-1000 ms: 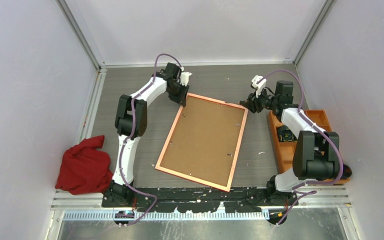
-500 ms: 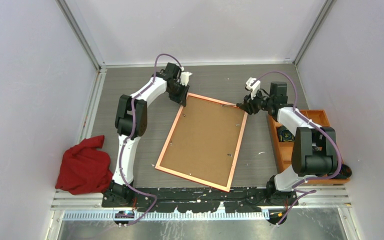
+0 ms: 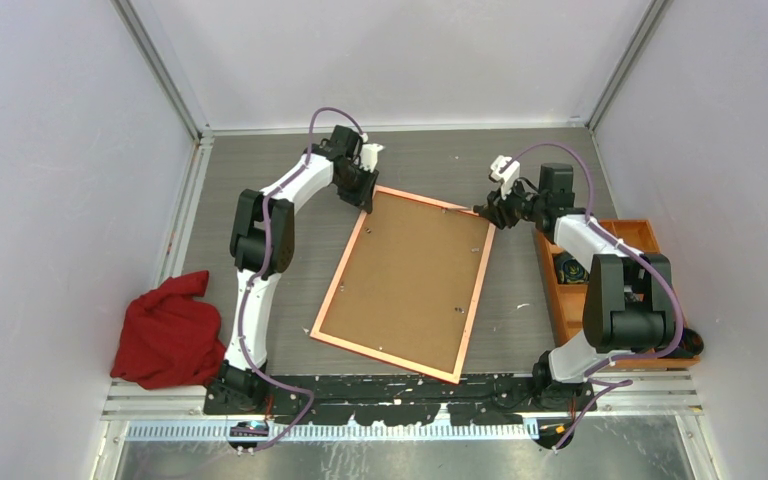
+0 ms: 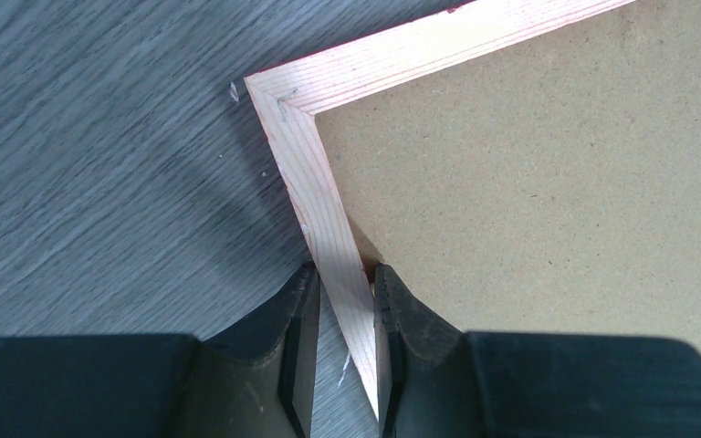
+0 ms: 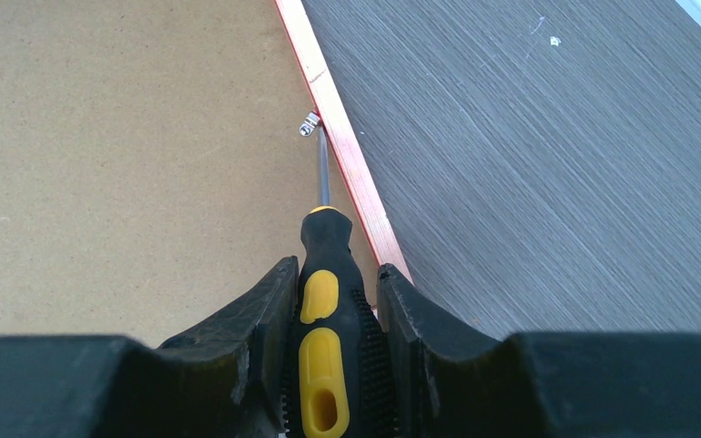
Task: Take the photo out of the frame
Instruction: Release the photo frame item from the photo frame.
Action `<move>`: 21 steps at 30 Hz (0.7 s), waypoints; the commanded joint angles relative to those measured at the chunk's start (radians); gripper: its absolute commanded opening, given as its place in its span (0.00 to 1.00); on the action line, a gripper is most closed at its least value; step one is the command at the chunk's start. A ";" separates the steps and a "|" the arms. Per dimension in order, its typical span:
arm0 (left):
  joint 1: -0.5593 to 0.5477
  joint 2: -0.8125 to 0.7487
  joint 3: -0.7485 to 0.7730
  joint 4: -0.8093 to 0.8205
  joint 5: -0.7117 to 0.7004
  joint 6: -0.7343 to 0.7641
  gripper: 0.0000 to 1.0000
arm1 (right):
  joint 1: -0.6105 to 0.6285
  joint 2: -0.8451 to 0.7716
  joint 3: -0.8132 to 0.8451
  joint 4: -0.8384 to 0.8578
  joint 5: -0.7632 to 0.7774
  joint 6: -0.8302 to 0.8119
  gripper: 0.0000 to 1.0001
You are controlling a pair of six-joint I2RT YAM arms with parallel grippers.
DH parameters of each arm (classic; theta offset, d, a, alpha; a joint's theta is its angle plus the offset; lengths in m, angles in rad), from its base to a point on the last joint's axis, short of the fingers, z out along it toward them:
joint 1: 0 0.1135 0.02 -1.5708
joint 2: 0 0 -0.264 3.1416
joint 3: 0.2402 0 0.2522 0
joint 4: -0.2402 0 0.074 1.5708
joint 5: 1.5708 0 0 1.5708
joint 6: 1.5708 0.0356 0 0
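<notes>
- Lying back-up near the middle of the table [image 3: 260, 160], the frame [image 3: 334, 285] is what you are working on. It sits skewed, one short side toward the near edge and the other toward the far edge.
- You see its brown backing board [image 3: 410, 280] filling the rails. The photo is hidden under that board.
- Your left gripper [image 4: 345, 283] is clamped on the frame's left rail, one finger on the outside and one on the board side, just short of the far-left corner of the frame.
- Your right gripper [image 5: 335, 269] is closed around the black-and-yellow handle of a screwdriver [image 5: 327, 237].
- You have the screwdriver's shaft lying along the inner side of the frame's far rail, near its far-right corner. Its tip meets a small metal clip [image 5: 308, 128] at the edge of the board.
- A crumpled red cloth [image 3: 165, 330] lies at the table's left edge, toward the near corner, well apart from the frame.
- An orange tray [image 3: 553, 295] stands along the right edge, beside your right arm.
</notes>
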 commanded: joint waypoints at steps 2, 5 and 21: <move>-0.009 0.061 -0.032 0.003 0.007 0.020 0.00 | 0.001 -0.042 0.000 0.049 0.008 -0.044 0.01; -0.009 0.062 -0.033 0.004 0.007 0.021 0.00 | 0.000 -0.049 0.000 0.043 -0.001 -0.049 0.01; -0.012 0.069 -0.027 0.000 0.013 0.027 0.00 | 0.019 0.030 0.005 0.041 -0.096 -0.038 0.01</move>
